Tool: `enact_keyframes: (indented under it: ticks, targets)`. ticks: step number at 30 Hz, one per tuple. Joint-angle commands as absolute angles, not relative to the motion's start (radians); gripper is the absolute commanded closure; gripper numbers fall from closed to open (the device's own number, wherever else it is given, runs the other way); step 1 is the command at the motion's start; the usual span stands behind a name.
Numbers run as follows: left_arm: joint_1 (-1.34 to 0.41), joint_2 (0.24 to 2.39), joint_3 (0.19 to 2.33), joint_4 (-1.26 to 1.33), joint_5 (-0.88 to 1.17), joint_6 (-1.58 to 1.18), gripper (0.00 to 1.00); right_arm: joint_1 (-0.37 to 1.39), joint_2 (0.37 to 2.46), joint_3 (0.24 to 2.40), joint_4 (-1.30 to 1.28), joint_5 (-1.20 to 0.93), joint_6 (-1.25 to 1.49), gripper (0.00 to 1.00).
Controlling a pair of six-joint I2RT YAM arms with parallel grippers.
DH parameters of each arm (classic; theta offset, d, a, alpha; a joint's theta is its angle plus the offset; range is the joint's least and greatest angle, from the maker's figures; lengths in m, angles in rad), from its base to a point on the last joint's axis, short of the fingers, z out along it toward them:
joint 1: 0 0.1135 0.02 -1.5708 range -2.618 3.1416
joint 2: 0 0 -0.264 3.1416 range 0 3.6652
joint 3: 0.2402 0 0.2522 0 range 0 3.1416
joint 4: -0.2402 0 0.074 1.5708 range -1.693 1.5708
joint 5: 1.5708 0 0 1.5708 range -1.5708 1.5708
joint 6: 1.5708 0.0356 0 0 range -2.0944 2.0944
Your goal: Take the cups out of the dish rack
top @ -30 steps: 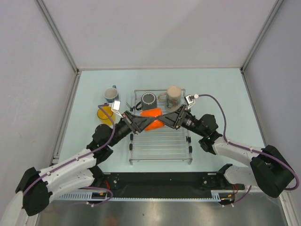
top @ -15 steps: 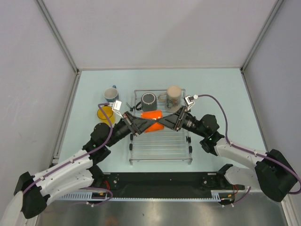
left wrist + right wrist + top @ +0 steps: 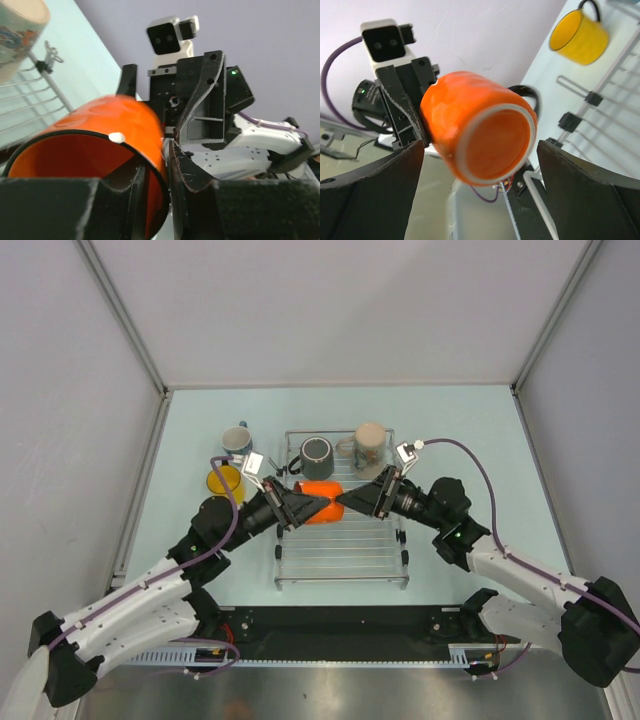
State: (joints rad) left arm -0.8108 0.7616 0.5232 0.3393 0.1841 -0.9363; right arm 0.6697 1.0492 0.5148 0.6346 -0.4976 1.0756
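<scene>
Table (image 3: 460,440) holds yellow mug (image 3: 222,481) and blue mug (image 3: 236,439) at the dish rack's (image 3: 340,552) ten o'clock. Left gripper (image 3: 312,503) pinches the orange mug's (image 3: 322,487) rim, the mug sideways over the rack. Right gripper (image 3: 348,499) gapes wide around its base. Dark grey mug (image 3: 316,451) and beige mug (image 3: 370,443) stand along the rack's twelve o'clock edge.

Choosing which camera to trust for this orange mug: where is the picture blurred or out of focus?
Top external: sharp, evenly lit, orange mug clear. Left wrist: left gripper's fingers dark and blurred, beige mug soft. Right wrist: orange mug's base fairly sharp, yellow mug soft.
</scene>
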Motion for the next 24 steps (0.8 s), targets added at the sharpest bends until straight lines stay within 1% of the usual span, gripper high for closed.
enact_keyframes:
  ticks: [1,4,8,14,16,19,21,22,24]
  targets:
    - [-0.804,0.709,0.624,0.244,0.110,-0.835,1.00,0.611,0.991,0.587,0.500,-0.474,0.986,0.00]
    - [-0.798,0.686,0.641,0.206,0.098,-0.821,1.00,0.565,0.982,0.586,0.462,-0.483,0.986,0.00]
    - [-0.792,0.670,0.666,0.166,0.077,-0.799,1.00,0.549,0.970,0.592,0.440,-0.486,0.977,0.00]
    - [-0.776,0.646,0.777,-0.056,0.002,-0.706,1.00,0.546,0.940,0.606,0.362,-0.459,0.936,0.00]
    - [-0.770,0.635,0.798,-0.093,-0.043,-0.693,1.00,0.545,0.934,0.606,0.351,-0.450,0.923,0.00]
    - [-0.765,0.635,0.868,-0.205,-0.107,-0.655,0.99,0.543,0.928,0.609,0.336,-0.445,0.911,0.00]
    - [-0.765,0.650,0.942,-0.331,-0.161,-0.621,1.00,0.543,0.925,0.620,0.307,-0.440,0.899,0.00]
    - [-0.765,0.656,0.990,-0.375,-0.220,-0.600,1.00,0.543,0.917,0.624,0.276,-0.431,0.879,0.00]
    - [-0.765,0.681,1.034,-0.515,-0.282,-0.580,1.00,0.543,0.914,0.643,0.244,-0.410,0.859,0.00]
